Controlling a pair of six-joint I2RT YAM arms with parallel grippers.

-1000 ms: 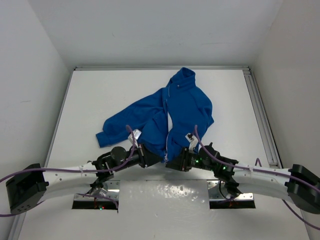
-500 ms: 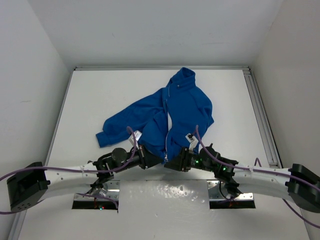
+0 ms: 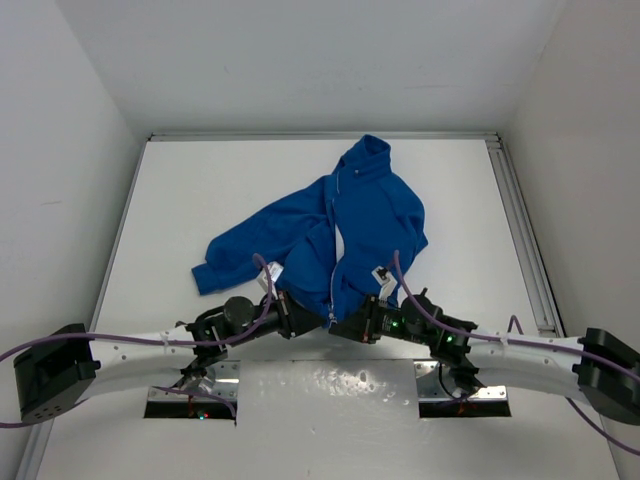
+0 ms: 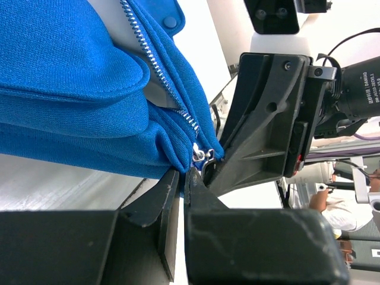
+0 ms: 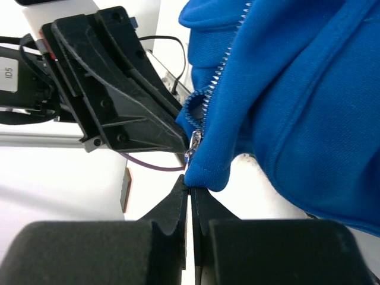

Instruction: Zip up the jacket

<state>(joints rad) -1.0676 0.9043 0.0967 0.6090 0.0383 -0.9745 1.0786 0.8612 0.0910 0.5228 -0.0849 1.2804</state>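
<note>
The royal-blue fleece jacket [image 3: 350, 215] lies on the white table, collar away from me, its silver zipper [image 3: 333, 262] open along the front. Both grippers meet at its near hem. My left gripper [image 3: 322, 318] is shut on the left hem corner of the jacket [image 4: 89, 89], right beside the zipper slider [image 4: 200, 155]. My right gripper [image 3: 338, 325] is shut on the other hem corner [image 5: 208, 172], just below the zipper's bottom end [image 5: 193, 141]. In each wrist view the other gripper's black body fills the space behind the hem.
White walls enclose the table on three sides. A metal rail [image 3: 520, 230] runs along the table's right edge. Purple cables [image 3: 420, 315] loop over both arms near the hem.
Both grippers have barely moved, with the hem between them; the jacket has also stayed in place.
</note>
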